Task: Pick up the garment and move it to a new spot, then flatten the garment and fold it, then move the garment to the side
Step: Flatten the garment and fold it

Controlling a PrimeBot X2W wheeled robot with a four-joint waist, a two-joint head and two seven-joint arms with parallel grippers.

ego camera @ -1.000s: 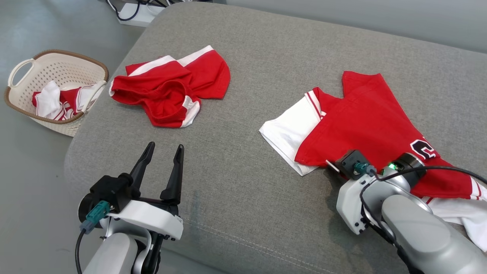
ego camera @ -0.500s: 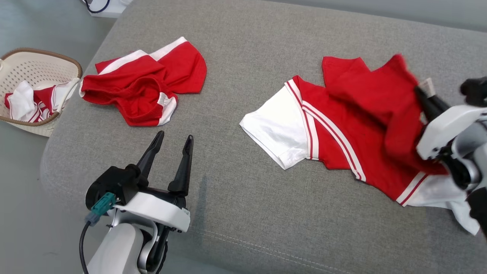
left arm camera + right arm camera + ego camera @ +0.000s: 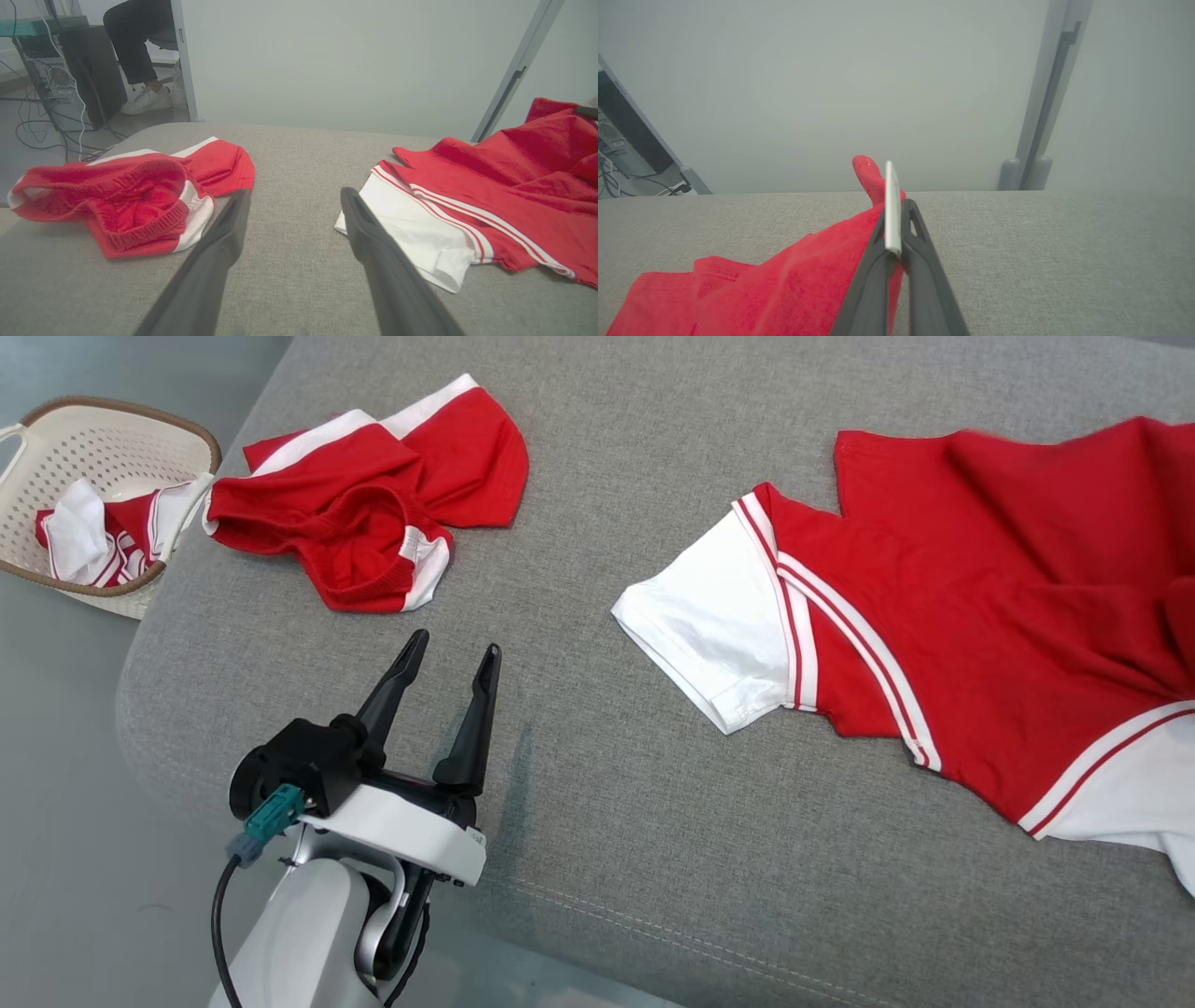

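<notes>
The garment [image 3: 980, 616] is a red T-shirt with white sleeves and red stripes, spread over the right side of the grey cushion [image 3: 597, 457]. Its white left sleeve [image 3: 709, 625] lies flat and points toward the middle. In the right wrist view my right gripper [image 3: 896, 207] is shut on a raised red edge of the garment [image 3: 784, 289], with a white tag caught between the fingers. My left gripper [image 3: 456, 644] hovers open at the lower left, well clear of the sleeve. The left wrist view shows the left gripper [image 3: 295, 193] with bare cushion between its fingers and the garment [image 3: 504, 196] to the right.
Crumpled red shorts [image 3: 373, 523] with white trim lie at the cushion's far left. A cream basket [image 3: 201, 439] holding more red and white clothes stands on the floor beside that edge. A person's leg [image 3: 135, 46] and a computer tower [image 3: 56, 79] are behind the cushion.
The right gripper lifted the folded-over red body of the garment up and back to the right, opening it out, and left the head view. The camera shifted. The left gripper stayed open.
</notes>
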